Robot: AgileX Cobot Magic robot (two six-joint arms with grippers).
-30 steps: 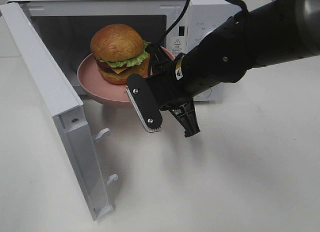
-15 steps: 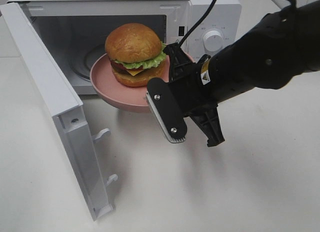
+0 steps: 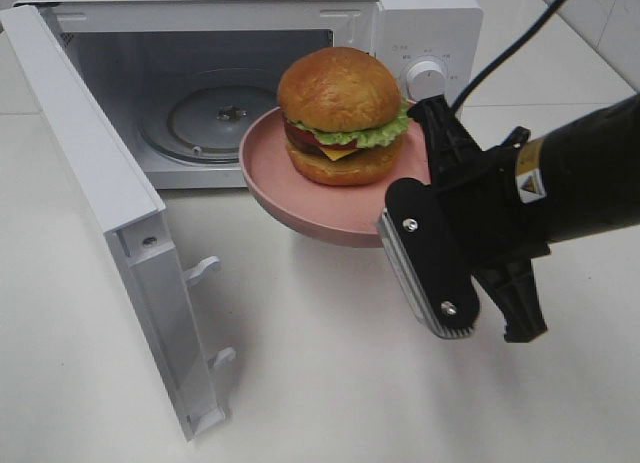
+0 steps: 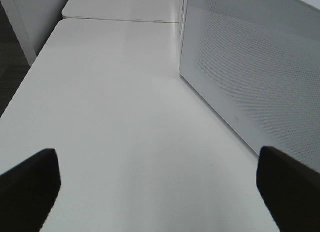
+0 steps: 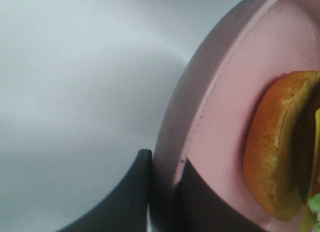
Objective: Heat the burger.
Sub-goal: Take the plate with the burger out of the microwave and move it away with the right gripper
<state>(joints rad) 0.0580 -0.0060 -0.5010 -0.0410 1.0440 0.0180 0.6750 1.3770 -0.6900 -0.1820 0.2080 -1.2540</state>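
The burger (image 3: 340, 113), with its glossy golden bun, lettuce and dark filling, sits upright on a pink plate (image 3: 300, 188). My right gripper (image 3: 424, 161) is shut on the plate's right rim and holds it in the air, just outside and to the right of the open microwave (image 3: 420, 23). Close up in the right wrist view, the right gripper (image 5: 165, 194) pinches the plate (image 5: 225, 117) rim, and the burger (image 5: 277, 157) lies beyond. The left gripper (image 4: 160, 192) stands wide open over bare table, holding nothing.
The microwave door (image 3: 100, 183) swings out to the front left, and the glass turntable (image 3: 230, 113) inside is bare. A white table (image 3: 320, 383) extends in front. In the left wrist view a perforated white panel (image 4: 250, 66) stands beside the left gripper.
My right gripper has carried the plate and burger to the right and forward, from the microwave's opening to a spot in front of its control panel. The turntable is now uncovered.
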